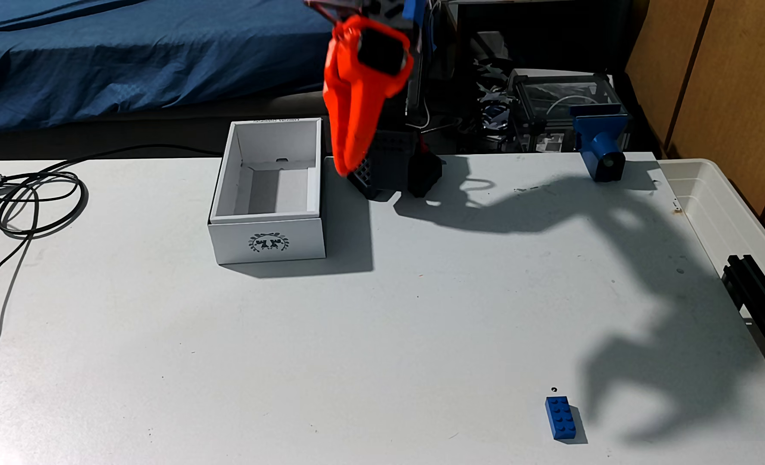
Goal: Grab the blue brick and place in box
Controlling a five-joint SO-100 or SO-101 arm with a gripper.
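Above the box's (268, 214) right wall, the orange gripper (347, 170) hangs pressed together, empty.

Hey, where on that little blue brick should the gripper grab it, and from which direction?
Probably from straight above: the blue brick lies flat, studs up, alone on the white table. Close the fingers across its two long side faces, the narrower span, near mid-length.
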